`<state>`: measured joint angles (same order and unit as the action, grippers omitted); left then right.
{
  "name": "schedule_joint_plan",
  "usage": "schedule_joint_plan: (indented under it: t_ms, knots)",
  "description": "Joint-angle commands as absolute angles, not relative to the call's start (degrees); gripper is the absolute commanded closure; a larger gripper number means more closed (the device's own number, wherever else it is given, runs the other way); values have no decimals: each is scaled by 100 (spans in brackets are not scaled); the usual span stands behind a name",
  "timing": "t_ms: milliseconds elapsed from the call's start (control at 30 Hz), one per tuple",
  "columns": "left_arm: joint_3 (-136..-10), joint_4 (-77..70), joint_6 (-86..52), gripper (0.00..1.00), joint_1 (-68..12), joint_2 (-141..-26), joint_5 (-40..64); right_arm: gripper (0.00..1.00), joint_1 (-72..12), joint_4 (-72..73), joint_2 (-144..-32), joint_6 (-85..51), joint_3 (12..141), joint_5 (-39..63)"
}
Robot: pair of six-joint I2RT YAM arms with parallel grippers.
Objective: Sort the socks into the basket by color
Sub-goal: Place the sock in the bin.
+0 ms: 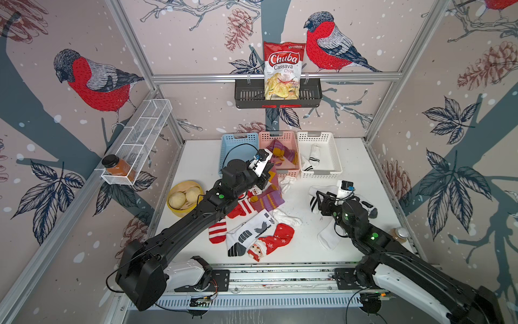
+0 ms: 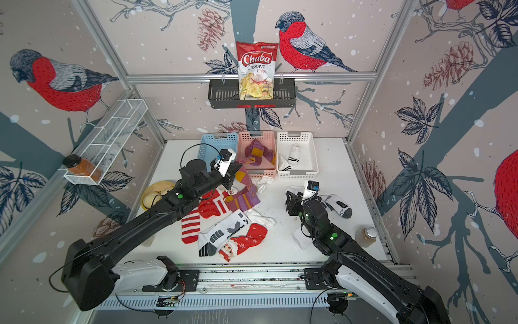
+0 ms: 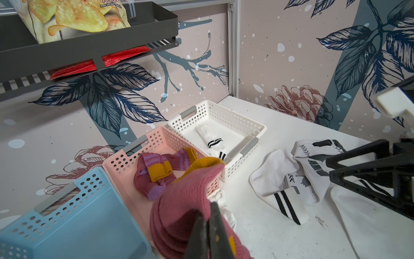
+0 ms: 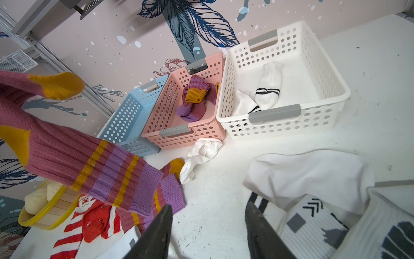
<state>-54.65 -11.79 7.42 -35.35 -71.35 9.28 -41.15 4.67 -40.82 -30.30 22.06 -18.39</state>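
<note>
Purple-red sock (image 4: 67,152) (yellow patches) hangs pinched in the left gripper (image 3: 208,209); the right gripper (image 4: 208,203) has its jaws apart.

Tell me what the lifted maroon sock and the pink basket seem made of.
Maroon sock with mustard patches: knitted yarn, matte; ribbed rows show and it droops. Pink perforated basket: probably moulded plastic, smooth, slightly glossy; rigid walls, even round holes.

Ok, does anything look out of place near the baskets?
Yes: a balled-up white sock lies on the table just in front of the pink basket, outside every basket, though the white basket beside it already holds white socks.
</note>
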Motion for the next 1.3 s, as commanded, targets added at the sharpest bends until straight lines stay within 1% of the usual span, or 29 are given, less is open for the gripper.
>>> schedule_joint_plan:
  t_ms: [0,300,467,667,833,1000,1267]
  knots:
    - [-5680,-1415,539,100,-3499,-7321,593,45,-4116,685,-4083,-3076,2224,-1811]
    - [-6785,-1483,308,100,-3269,-8319,642,45,-4122,666,-4097,-3107,2232,-1776]
    - [-7213,-1816,302,100,-3166,-8901,479,45,-4122,676,-4103,-3131,2215,-1749]
    - [-7940,-2001,-27,100,-2854,-9787,1260,45,-4131,633,-4106,-3129,2238,-1756]
    - [-8644,-2036,-155,100,-2800,-10458,1510,45,-4130,576,-4068,-3130,2241,-1809]
    - [-9159,-1977,-307,100,-2794,-10871,1690,45,-4131,488,-4017,-3132,2267,-1863]
    - [-9287,-2057,-413,100,-2783,-11130,1736,45,-4131,348,-3891,-3159,2267,-1890]
